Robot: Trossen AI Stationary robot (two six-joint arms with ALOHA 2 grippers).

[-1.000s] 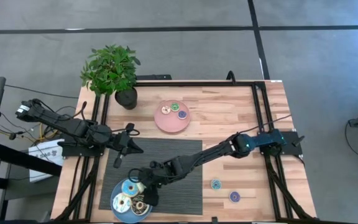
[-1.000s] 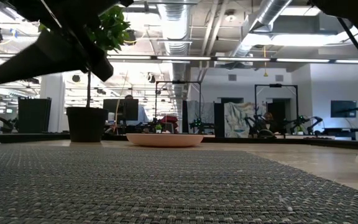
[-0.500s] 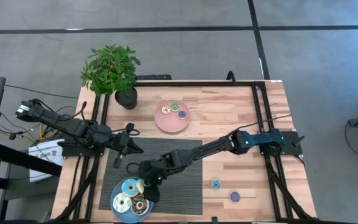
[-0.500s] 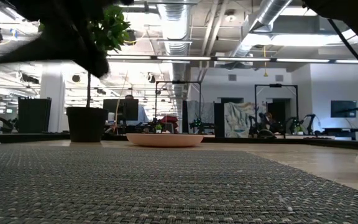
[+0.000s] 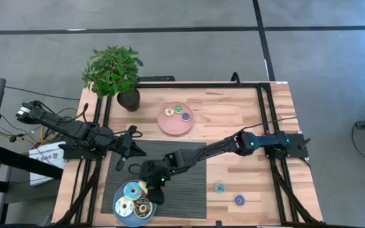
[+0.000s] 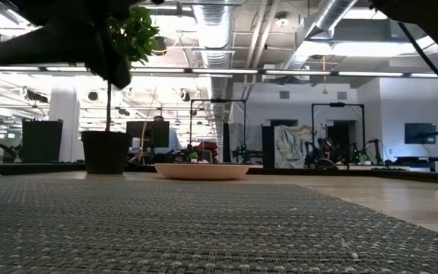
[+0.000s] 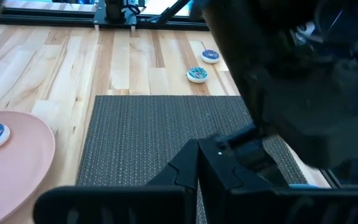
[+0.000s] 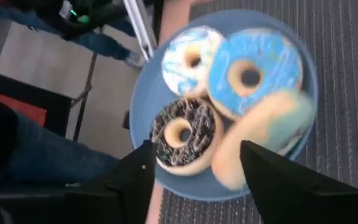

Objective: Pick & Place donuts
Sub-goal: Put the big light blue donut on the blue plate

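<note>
Both arms are matte black, built of slim jointed links. The right arm (image 5: 233,147) carries a teal-blue patch near its base, and thin black cables trail from the left arm (image 5: 75,130).

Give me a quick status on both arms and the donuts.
Right gripper open above the blue plate, cream donut blurred between its fingers, grip unclear. Left gripper shut, parked over the mat's edge. Two donuts on bare wood. Nothing in the way.
</note>
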